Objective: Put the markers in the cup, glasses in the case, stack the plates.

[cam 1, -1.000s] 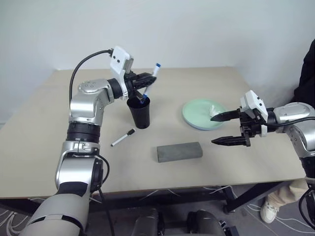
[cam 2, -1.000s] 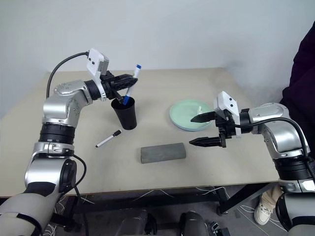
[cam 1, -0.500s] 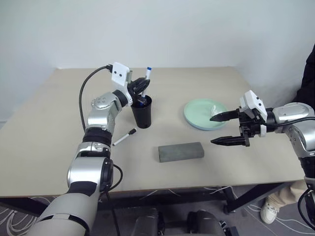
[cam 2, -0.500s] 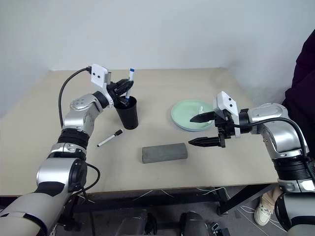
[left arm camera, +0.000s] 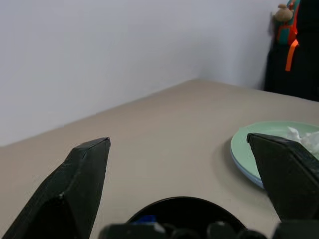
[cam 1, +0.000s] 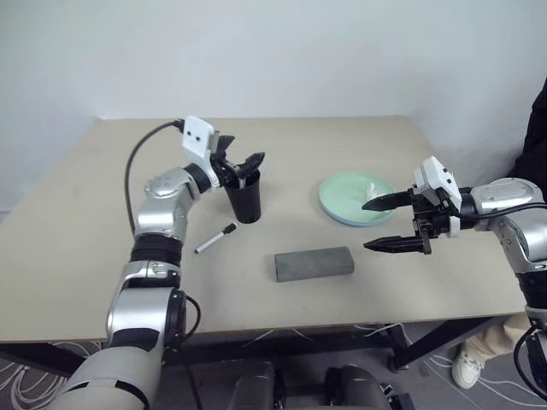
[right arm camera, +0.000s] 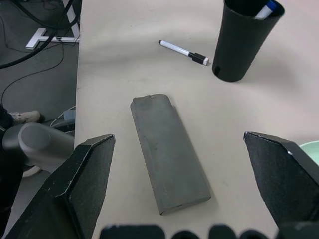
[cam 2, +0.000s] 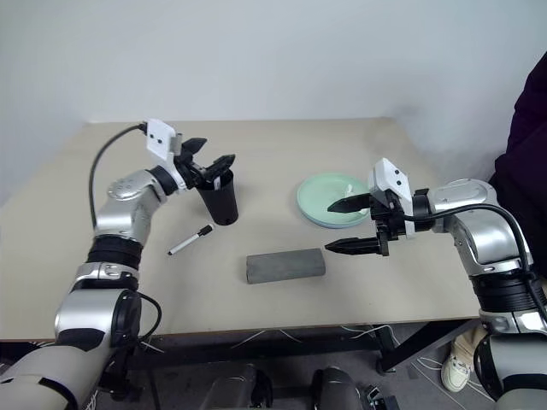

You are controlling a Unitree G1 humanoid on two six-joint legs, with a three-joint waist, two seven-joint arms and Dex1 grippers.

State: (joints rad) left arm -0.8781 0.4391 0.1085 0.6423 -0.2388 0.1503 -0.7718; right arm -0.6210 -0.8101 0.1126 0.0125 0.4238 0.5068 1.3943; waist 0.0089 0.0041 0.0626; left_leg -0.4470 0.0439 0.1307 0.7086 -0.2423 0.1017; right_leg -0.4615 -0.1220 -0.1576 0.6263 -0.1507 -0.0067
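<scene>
**Blue marker in the cup, black one on the table**

The right wrist view catches a blue marker [right arm camera: 267,8] tip inside the cup [cam 1: 245,195]; the head views mostly hide it behind the left gripper's fingers. The left gripper [cam 1: 242,162] hangs released just above the cup, jaws spread. The black marker [cam 1: 215,238] lies near the cup's base, the shut case [cam 1: 314,264] beyond. The right gripper [cam 1: 395,225] gapes empty, well apart. The plates [cam 1: 342,198] hold a white tissue [cam 1: 373,190]; their stacking is unclear.

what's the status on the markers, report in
Left end effector open over the cup, blue marker inside. Right end effector open, empty, above the table. Black-capped marker lies beside the cup, nothing blocking it.
</scene>
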